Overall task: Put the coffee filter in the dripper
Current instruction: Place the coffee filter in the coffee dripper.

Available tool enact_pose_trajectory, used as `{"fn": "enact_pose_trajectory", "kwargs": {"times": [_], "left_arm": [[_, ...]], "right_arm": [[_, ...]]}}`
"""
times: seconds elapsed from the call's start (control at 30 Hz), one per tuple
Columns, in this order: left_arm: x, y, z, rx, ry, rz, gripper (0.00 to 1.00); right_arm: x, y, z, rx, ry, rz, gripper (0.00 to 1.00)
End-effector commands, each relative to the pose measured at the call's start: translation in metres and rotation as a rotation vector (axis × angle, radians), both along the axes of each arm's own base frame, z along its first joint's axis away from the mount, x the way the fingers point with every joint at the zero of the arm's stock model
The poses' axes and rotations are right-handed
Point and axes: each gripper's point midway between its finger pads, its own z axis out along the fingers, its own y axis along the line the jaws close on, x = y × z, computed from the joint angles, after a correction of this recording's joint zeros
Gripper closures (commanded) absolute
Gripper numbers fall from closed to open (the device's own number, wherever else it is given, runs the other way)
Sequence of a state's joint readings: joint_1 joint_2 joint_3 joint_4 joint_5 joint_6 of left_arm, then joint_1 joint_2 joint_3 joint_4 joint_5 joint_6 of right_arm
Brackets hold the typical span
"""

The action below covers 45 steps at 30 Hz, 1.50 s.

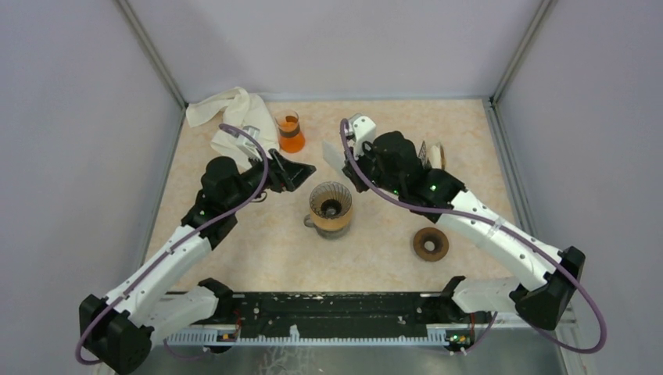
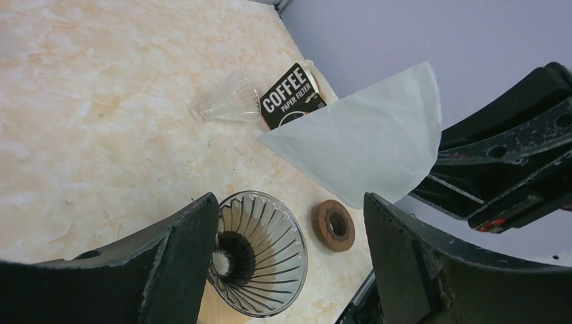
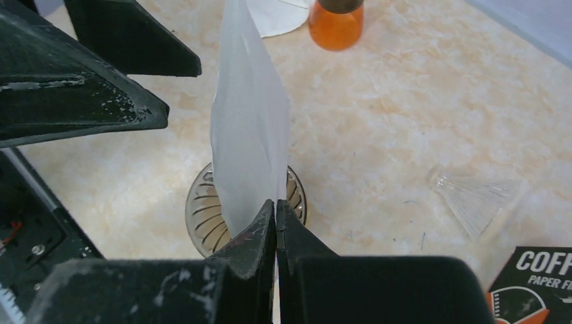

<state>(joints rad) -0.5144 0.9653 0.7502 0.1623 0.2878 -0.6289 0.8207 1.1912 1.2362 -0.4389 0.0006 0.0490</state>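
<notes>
While the filter (image 3: 249,115) is hanging folded just above the dripper (image 3: 202,212), the right gripper (image 3: 275,206) is pinching its edge and the left gripper (image 2: 290,216) is gaping wide alongside; spreading and centring it first is looking wise.

Reaching forward and inward with both arms.
Holding left gripper (image 1: 301,176) spread wide; pinching coffee filter (image 3: 249,121) between closed tips of right gripper (image 3: 275,216).

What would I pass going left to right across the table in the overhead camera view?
From the left: white cloth → glass of orange liquid → dripper → brown ring.
</notes>
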Motion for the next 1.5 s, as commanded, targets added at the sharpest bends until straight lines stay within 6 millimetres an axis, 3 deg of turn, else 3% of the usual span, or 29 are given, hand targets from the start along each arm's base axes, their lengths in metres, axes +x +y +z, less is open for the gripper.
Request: {"fn": "enact_pose_trajectory", "kwargs": {"times": [0.0,0.4,0.9,1.47], "left_arm": [[0.002,0.003,0.019,-0.024,-0.004,0.072,0.16],[-0.004,-0.018,0.028,-0.053,0.003,0.123,0.15],[-0.002,-0.022,0.02,-0.052,0.021,0.175,0.15],[0.006,-0.017,-0.013,0.047,0.084,0.264,0.22]], "right_arm": [[0.016,-0.012,0.015,-0.09,-0.089,-0.16,1.0],[0.016,-0.001,0.01,-0.228,-0.159,-0.254,1.0],[0.015,0.013,0.007,-0.267,-0.192,-0.311,1.0],[0.008,0.023,0.022,-0.113,-0.154,-0.329,1.0]]}}
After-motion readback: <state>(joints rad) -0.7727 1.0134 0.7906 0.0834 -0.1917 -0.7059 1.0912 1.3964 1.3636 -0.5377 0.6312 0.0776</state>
